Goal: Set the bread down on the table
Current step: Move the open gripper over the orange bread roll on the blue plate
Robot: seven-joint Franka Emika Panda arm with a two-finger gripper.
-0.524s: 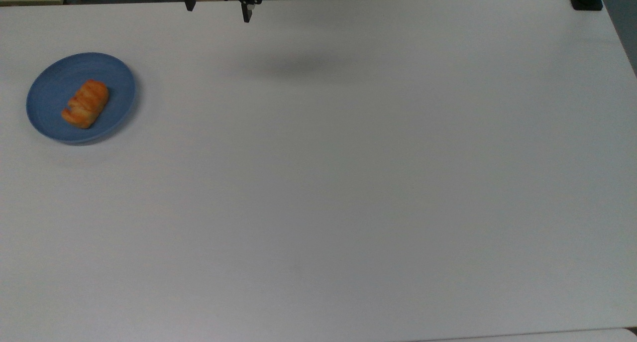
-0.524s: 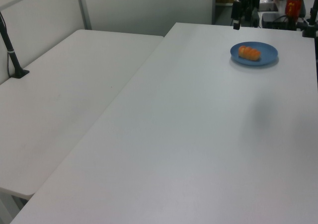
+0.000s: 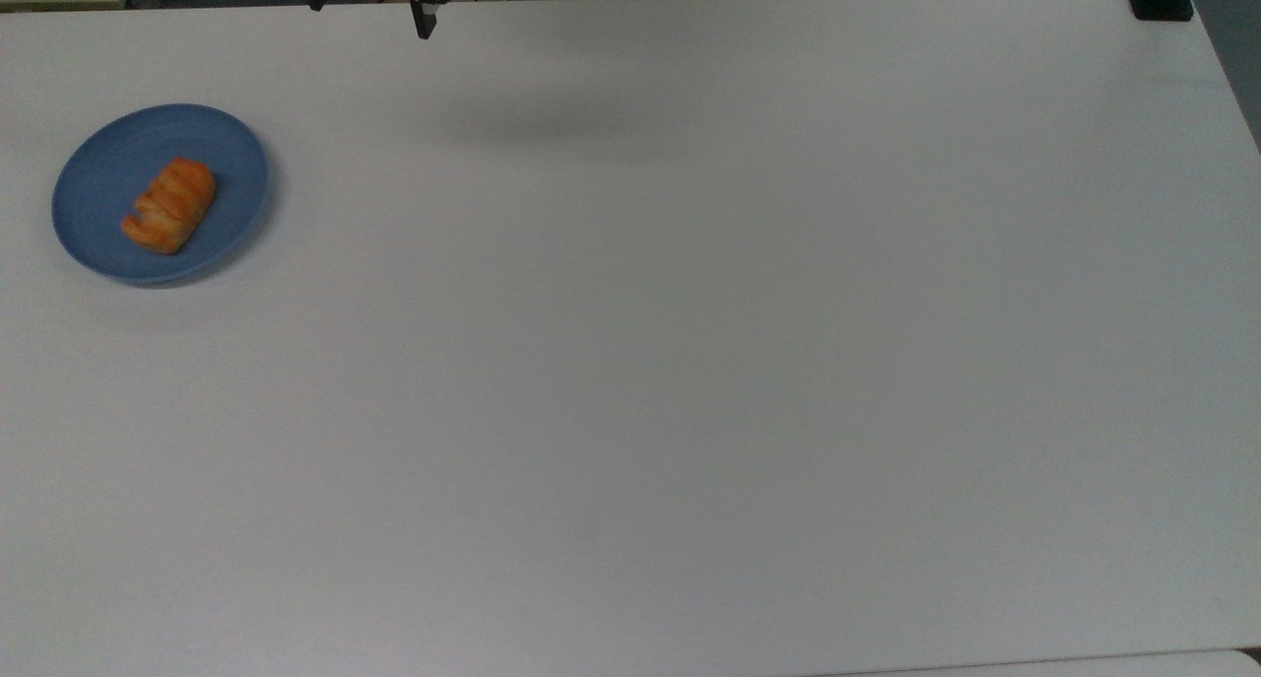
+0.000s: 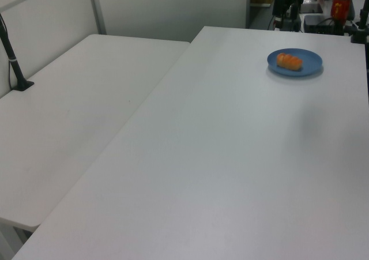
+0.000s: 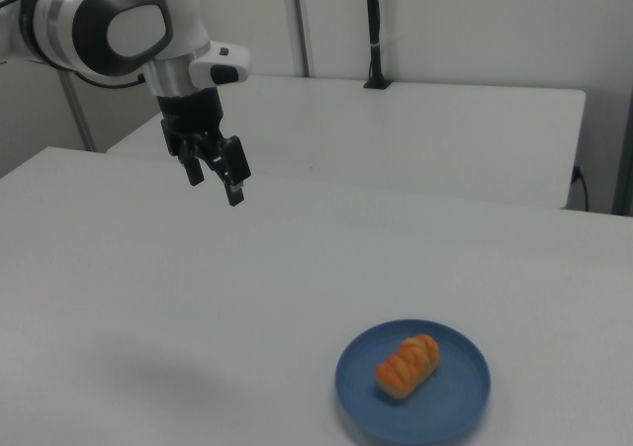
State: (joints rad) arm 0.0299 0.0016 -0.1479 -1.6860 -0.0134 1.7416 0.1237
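the table (image 3: 690, 362) is a wide plain white top, and it lies well below the gripper (image 5: 214, 182), which hangs in the air with nothing under it but bare surface and a soft shadow. a second white table (image 4: 69, 127) stands edge to edge with it, on the far side of the gripper in the right view and at the left view's left. the arm (image 5: 129, 31), white with dark joints, reaches in from the right view's upper left and carries the gripper pointing down. a blue plate (image 5: 455, 406) rests on the table well apart from the gripper, lower and toward the right view's right; in the top view the plate (image 3: 99, 155) sits toward the top view's left, below the gripper (image 3: 369, 17) at the upper edge. the two black fingers (image 5: 234, 184) stand spread apart, holding nothing. the bread (image 5: 406, 365) lies on the plate, a small golden-orange roll with darker streaks, well away from the fingers and untouched; in the left view the bread (image 4: 289, 60) lies farther from the camera than the gripper (image 4: 285, 9). a bottle with a red label (image 4: 340, 5) stands beyond the table edge, near the gripper at the left view's right.
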